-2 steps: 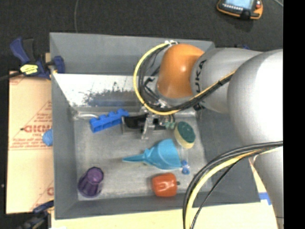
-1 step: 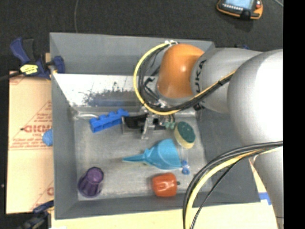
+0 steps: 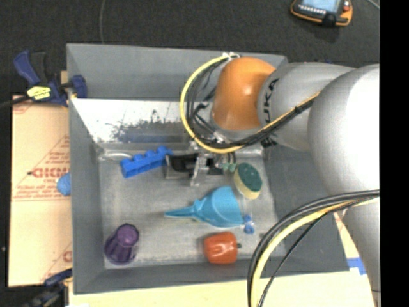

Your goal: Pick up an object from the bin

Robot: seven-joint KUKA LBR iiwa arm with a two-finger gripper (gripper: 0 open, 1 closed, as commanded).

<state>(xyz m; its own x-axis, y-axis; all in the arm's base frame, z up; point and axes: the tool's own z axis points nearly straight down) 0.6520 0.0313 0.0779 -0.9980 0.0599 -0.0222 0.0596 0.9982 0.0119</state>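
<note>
My gripper [image 3: 189, 166] hangs low over the back middle of the bin, under the orange wrist cover. A blue toy brick [image 3: 144, 162] lies just to its left, with its near end close to the gripper. In front of the gripper, a light blue funnel-shaped toy [image 3: 214, 208] lies on its side with its spout pointing left. To the gripper's right a round sponge [image 3: 248, 180], green on top with a yellow rim, rests on the bin floor.
An orange-red pepper-shaped toy [image 3: 220, 248] sits at the front wall. A purple cup [image 3: 123, 243] lies in the front left corner. The arm and its cables cover the bin's back right part.
</note>
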